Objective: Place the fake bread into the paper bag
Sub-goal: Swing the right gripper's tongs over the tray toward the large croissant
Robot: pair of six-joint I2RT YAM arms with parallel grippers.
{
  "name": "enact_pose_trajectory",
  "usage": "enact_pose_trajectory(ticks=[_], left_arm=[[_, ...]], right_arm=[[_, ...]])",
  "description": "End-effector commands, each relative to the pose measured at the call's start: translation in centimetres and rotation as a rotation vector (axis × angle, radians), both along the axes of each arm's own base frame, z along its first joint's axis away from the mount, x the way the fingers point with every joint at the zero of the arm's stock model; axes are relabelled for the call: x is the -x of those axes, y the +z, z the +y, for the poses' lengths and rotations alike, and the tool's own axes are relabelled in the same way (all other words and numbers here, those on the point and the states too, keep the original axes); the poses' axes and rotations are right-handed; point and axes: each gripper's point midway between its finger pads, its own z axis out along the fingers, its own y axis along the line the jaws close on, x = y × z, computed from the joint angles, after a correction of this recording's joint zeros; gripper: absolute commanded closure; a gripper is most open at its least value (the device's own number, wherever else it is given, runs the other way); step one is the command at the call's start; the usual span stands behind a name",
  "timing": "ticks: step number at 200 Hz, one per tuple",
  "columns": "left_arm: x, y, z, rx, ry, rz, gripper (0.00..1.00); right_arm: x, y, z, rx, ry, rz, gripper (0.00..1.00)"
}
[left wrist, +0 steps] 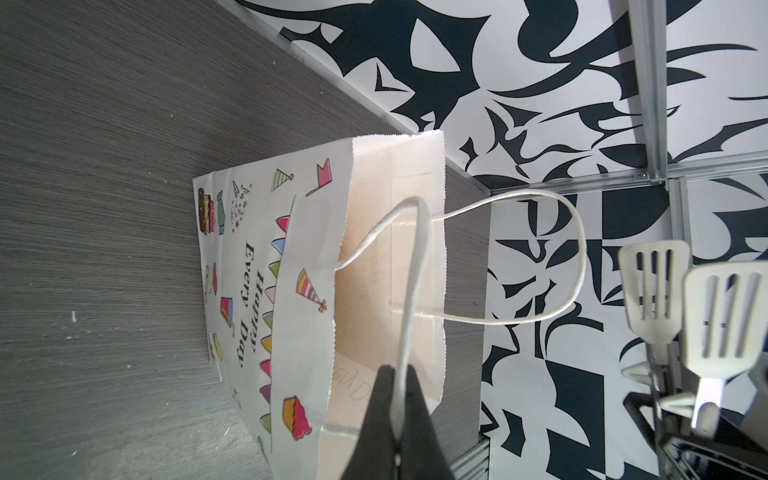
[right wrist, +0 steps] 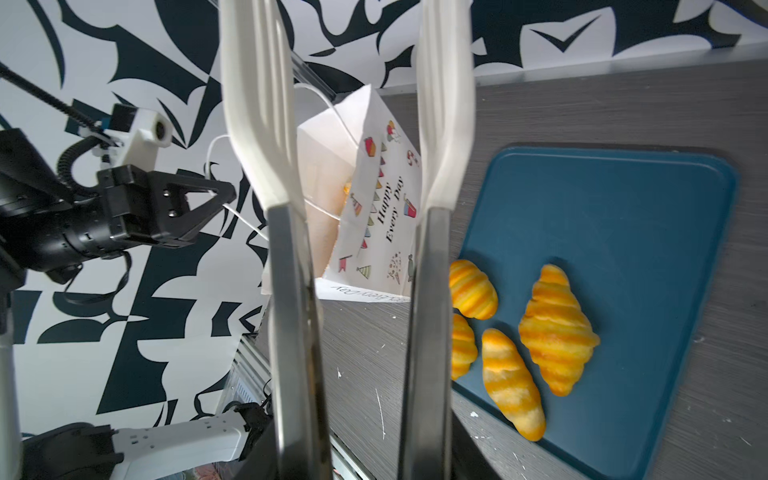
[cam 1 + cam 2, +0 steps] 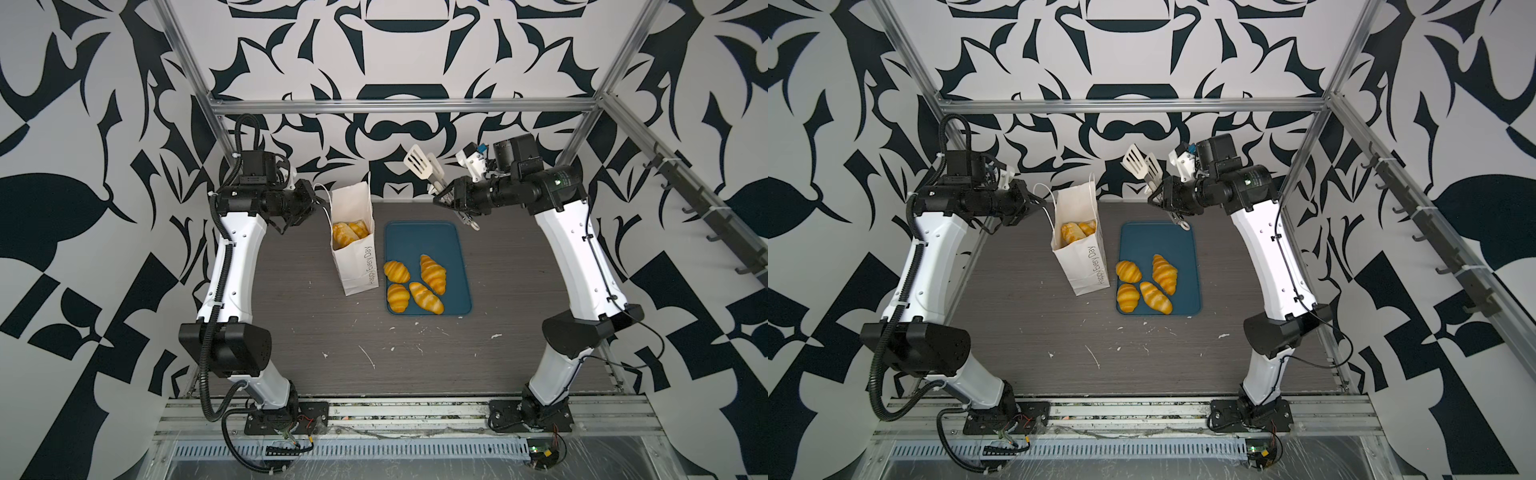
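Four pieces, fake bread, on tray: glossy golden-orange toy croissants with pale stripes (image 3: 433, 274), set close together in two rows on the near half of the flat blue rectangular plastic tray (image 3: 419, 239).
Fake bread, in bag: at least two more golden pastries (image 3: 349, 232) show low inside through the open mouth. The full count cannot be told.
Paper bag: tall white paper gift bag (image 3: 355, 270) with "Happy Every Day" lettering and small coloured party drawings. It stands upright just beside the tray's long edge on the left-arm side, with a narrow strip of table between them.
Left gripper: black, two-fingered (image 1: 395, 372), beyond the bag from the tray and level with the bag's rim. Its jaws are clamped together on the thin white cord handle (image 1: 411, 291) of the bag wall facing away from the tray.
Second handle: matching white cord (image 1: 577, 249), looping free.
Right gripper: black (image 3: 440, 198), raised over the tray's far edge near the right-arm corner and closed around the arms of the tongs.
Tongs: white slotted-blade kitchen tongs with grey metal arms (image 2: 257, 104). The blades stand apart with nothing between them, pointing up and away from the tray.
Table: dark grey wood-grain tabletop (image 3: 332, 332) with pale flecks off the tray's near edge.
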Motion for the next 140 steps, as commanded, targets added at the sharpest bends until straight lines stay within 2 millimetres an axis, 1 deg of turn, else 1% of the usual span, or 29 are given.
enact_pose_trajectory(ticks=[1, 61, 103, 140], left_arm=[[-0.2, 0.0, -0.2, -0.003, -0.009, 0.007, 1.00], [-0.6, 0.0, -0.6, 0.000, -0.016, 0.006, 1.00], [-0.8, -0.1, -0.6, 0.000, -0.017, 0.008, 1.00], [-0.9, 0.3, -0.8, 0.006, -0.019, -0.001, 1.00]], right_arm=[[0.4, 1.2, -1.2, 0.005, -0.009, -0.083, 0.56], [1.0, -4.0, -3.3, 0.100, -0.067, 0.041, 0.56], [1.9, -7.8, -4.4, 0.175, -0.089, 0.141, 0.56], [2.9, -11.4, -5.3, 0.243, -0.099, 0.246, 0.56]])
